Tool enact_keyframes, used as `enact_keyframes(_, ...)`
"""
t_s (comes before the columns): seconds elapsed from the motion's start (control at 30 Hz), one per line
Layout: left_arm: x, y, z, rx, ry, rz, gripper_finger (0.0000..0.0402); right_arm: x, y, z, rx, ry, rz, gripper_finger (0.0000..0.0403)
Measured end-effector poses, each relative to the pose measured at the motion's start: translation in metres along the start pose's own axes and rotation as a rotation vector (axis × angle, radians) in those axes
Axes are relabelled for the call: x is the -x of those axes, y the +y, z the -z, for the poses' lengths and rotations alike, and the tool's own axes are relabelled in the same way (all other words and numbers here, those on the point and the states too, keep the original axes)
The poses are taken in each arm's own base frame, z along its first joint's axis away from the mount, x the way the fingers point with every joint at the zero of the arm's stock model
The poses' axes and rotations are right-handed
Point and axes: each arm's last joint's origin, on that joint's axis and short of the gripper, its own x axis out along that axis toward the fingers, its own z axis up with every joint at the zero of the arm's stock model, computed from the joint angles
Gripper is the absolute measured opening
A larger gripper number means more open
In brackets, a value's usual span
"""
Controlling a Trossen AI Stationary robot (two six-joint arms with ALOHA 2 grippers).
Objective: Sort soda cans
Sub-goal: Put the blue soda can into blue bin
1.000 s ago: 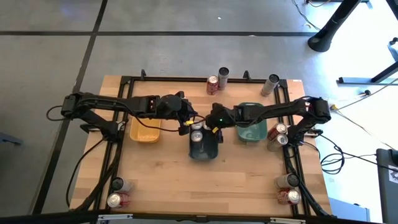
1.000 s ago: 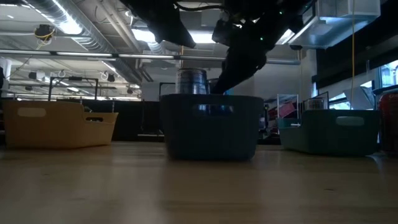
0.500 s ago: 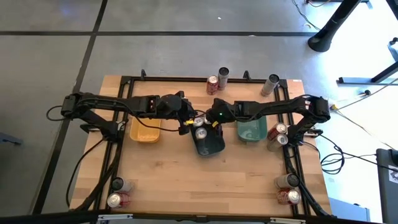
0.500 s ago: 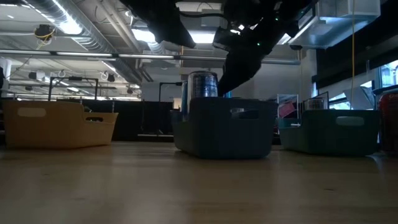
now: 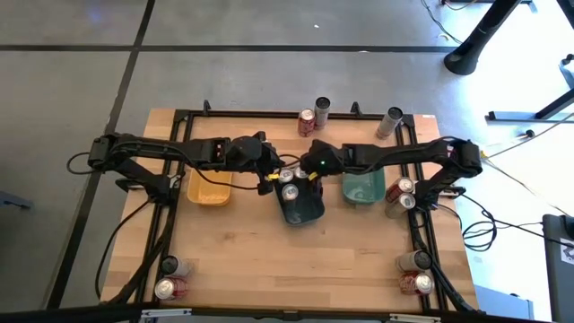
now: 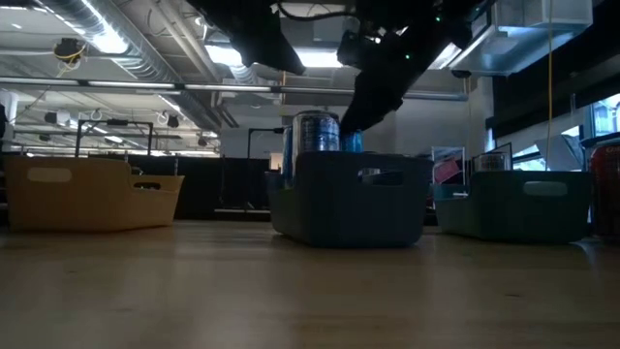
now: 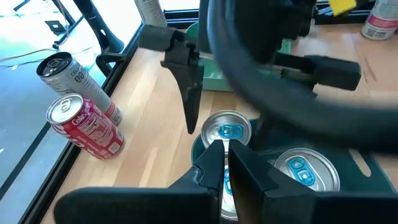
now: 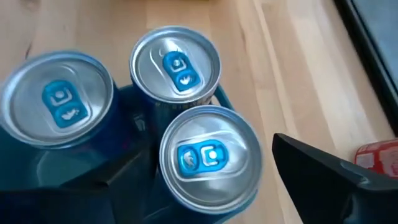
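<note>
Three soda cans with silver tops and blue tabs (image 8: 211,158) (image 8: 176,64) (image 8: 55,99) stand upright in the dark blue tray (image 5: 303,208) at mid-table. My right gripper (image 8: 205,180) hangs open over the tray. Its fingers stand on either side of the nearest can, with a gap showing at one finger (image 8: 323,168). My left gripper (image 7: 224,160) hovers shut above the tray's left part, over the cans (image 7: 227,129), touching nothing. In the low view one can (image 6: 315,132) rises above the tray wall (image 6: 349,199).
A yellow tray (image 5: 211,187) lies left of the dark one and a teal tray (image 5: 363,190) right of it. More cans stand at the far edge (image 5: 308,121) (image 5: 392,121), the right edge (image 5: 401,193) and both near corners (image 5: 169,278) (image 5: 414,274).
The dark tray with its cans has slid a little toward the table's right edge and turned slightly, then stayed put. My right gripper has drawn up and a little toward the far edge. In the low view a second can's top now shows below it.
</note>
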Motion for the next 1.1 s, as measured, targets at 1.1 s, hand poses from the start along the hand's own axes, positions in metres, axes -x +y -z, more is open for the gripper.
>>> enact_keyframes(1.1,-0.003,-0.001,0.002,-0.012,0.012,0.002,0.0015,0.172,-0.007,0.041,-0.460,0.750,0.035,0.0323)
